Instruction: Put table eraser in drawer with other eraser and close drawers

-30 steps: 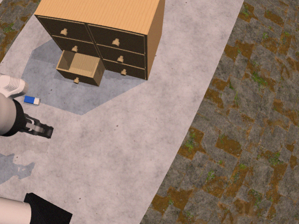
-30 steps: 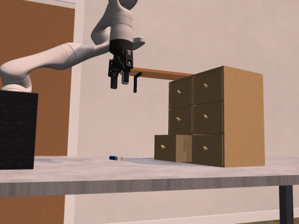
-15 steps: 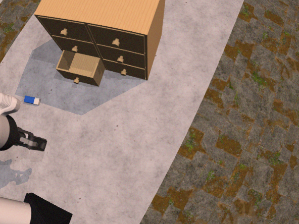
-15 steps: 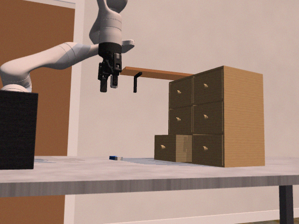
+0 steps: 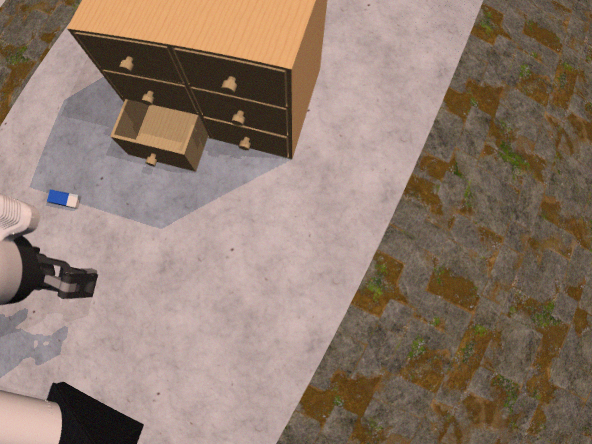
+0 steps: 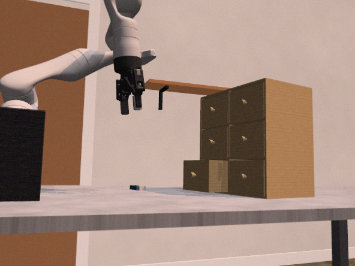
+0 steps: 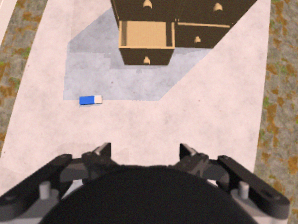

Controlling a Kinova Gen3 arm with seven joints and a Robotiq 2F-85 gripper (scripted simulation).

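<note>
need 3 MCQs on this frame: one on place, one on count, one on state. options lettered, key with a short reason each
1. Where does the eraser lie?
A. Inside the open drawer
B. On the table, apart from the chest
C. On top of the chest

2. How many drawers does the chest show on its front?
A. Four
B. Six
C. Eight

3. What state is the gripper in?
A. Open, holding nothing, high above the table
B. Shut on the eraser
C. Shut on a drawer knob

Key:
1 B: the top view shows it on the table, off to the side of the open drawer.
2 B: two columns of three knobbed fronts in the exterior view.
3 A: the fingers stand spread with nothing between them, well above the table.
</note>
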